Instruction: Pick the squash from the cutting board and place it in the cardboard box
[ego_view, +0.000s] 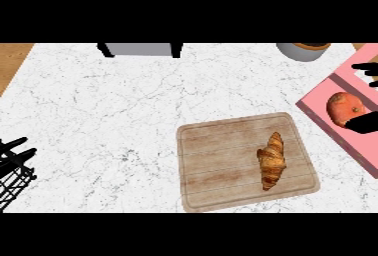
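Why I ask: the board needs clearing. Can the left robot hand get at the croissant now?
Probably yes: the left robot hand rests at the counter's left edge, and only bare counter lies between it and the croissant, uncovered on the cutting board.

A grained wooden cutting board (221, 167) lies on a white, grey-veined marble counter (111, 110), both matt.

Right hand (363, 122) cut off at right edge, partly covering squash (343, 106).
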